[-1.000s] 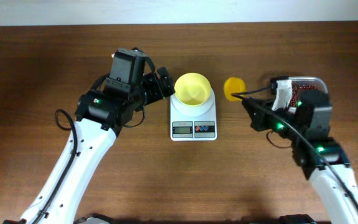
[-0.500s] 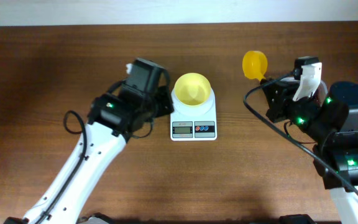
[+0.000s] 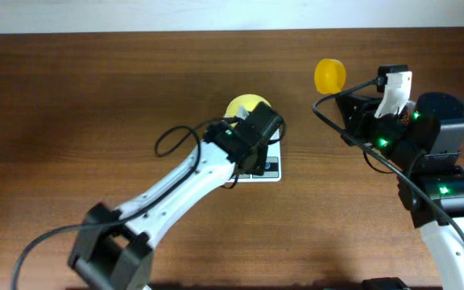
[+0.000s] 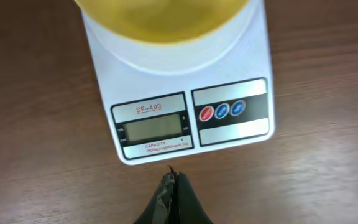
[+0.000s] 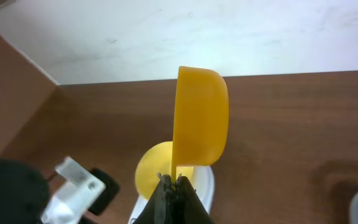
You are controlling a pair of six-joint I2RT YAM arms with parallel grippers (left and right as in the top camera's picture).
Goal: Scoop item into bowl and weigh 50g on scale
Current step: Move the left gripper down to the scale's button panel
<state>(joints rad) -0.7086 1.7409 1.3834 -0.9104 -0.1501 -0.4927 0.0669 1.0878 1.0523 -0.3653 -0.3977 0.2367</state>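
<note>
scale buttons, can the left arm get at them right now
Probably yes: the shut left claw sits just off the scale's front edge, nothing between it and the buttons.

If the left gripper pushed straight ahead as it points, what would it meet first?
Probably the scale, near its display; the shut left gripper aims there, though height is unclear.

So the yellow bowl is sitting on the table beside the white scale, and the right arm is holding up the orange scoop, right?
Not quite. The bowl sits on top of the scale, not beside it; the left wrist view shows that. The right gripper does hold up the orange scoop.
</note>
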